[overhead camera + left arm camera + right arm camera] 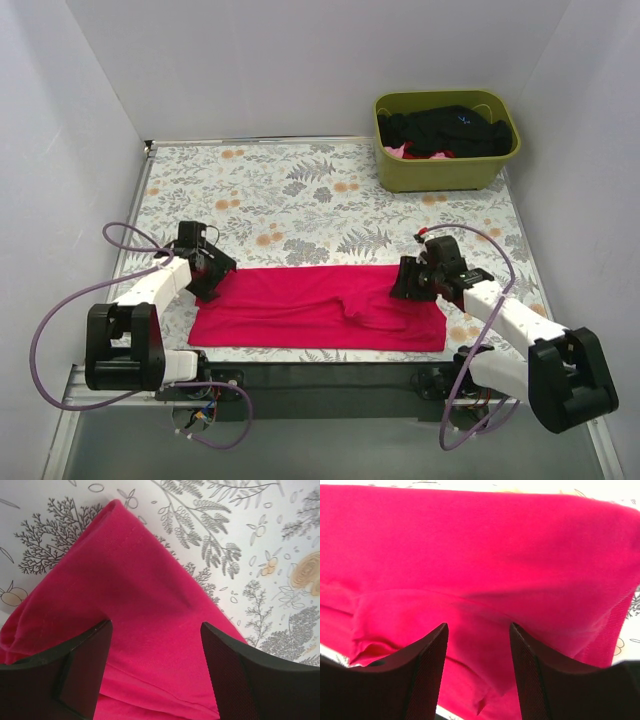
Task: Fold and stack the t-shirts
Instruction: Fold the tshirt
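While both arms reach in from the lower corners of the overhead frame, the red t-shirt [310,308] lies folded into a long band across the lower middle of the floral table [300,190], the left gripper [212,278] at its left end, the right gripper [408,282] near its right. Black t-shirts [450,130] sit in an olive bin [445,175] at upper right. Left wrist view: jaws spread wide over a shirt corner. Right wrist view: jaws likewise parted over wrinkled red cloth

red tee [300,305] btwn L claw [213,285], R claw [403,288]
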Available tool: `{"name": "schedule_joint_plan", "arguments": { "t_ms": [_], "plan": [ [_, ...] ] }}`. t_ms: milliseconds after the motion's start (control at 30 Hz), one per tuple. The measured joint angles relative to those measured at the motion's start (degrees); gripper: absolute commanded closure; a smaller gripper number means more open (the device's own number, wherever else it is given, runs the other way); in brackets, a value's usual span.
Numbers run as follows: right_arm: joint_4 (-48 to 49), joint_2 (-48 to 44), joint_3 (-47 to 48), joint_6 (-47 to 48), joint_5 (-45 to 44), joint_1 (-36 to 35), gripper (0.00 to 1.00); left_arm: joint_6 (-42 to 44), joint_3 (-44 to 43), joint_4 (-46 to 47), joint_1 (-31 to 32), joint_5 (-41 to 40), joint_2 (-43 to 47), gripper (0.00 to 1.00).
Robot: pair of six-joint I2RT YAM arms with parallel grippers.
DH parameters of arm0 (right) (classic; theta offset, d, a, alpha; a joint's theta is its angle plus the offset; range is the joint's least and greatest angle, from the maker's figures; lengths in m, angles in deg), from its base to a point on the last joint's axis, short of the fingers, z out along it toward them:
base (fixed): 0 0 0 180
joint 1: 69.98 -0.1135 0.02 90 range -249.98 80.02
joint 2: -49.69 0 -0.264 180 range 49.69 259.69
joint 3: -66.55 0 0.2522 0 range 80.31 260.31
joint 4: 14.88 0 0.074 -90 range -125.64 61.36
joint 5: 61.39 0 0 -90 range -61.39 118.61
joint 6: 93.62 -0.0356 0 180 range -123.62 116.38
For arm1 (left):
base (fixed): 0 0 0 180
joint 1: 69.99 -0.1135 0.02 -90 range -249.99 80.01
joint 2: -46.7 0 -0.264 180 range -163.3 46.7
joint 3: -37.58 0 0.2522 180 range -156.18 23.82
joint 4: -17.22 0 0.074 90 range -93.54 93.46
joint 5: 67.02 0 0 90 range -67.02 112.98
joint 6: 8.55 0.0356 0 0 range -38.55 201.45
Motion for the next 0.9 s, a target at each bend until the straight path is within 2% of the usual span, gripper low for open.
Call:
{"name": "schedule_joint_plan", "arguments": {
  "t_ms": [100,200,333,500,600,700,833,900],
  "plan": [
    [1.0,5.0,0.2,-0.5,-0.4,0.6,0.50,-1.4,1.0,1.4,-0.2,0.4,-0.7,0.36],
    [1.6,12.7,5.6,-0.3,0.4,1.0,0.49,-2.5,1.4,2.1,-0.9,1.1,-0.6,0.37],
    [2.5,28.3,19.2,1.7,1.8,0.9,0.49,-3.9,2.4,2.8,-2.7,2.1,0.4,0.37],
    [1.7,47.8,42.7,6.1,1.9,0.8,0.48,-5.6,5.0,3.0,-5.7,3.6,3.9,0.36],
    [1.8,54.4,51.8,8.0,0.3,0.7,0.48,-6.3,7.3,0.5,-7.8,1.6,8.7,0.36],
    [1.7,54.3,51.5,9.1,-1.0,0.8,0.48,-6.8,8.7,-1.3,-10.1,0.4,11.2,0.37],
    [3.9,50.2,45.3,9.9,-0.6,2.8,0.48,-7.4,9.3,-0.9,-12.3,2.5,11.3,0.36],
    [3.9,47.5,41.9,10.5,-0.3,5.0,0.47,-7.2,9.3,-0.7,-12.9,3.6,11.3,0.32]
  ]
}}
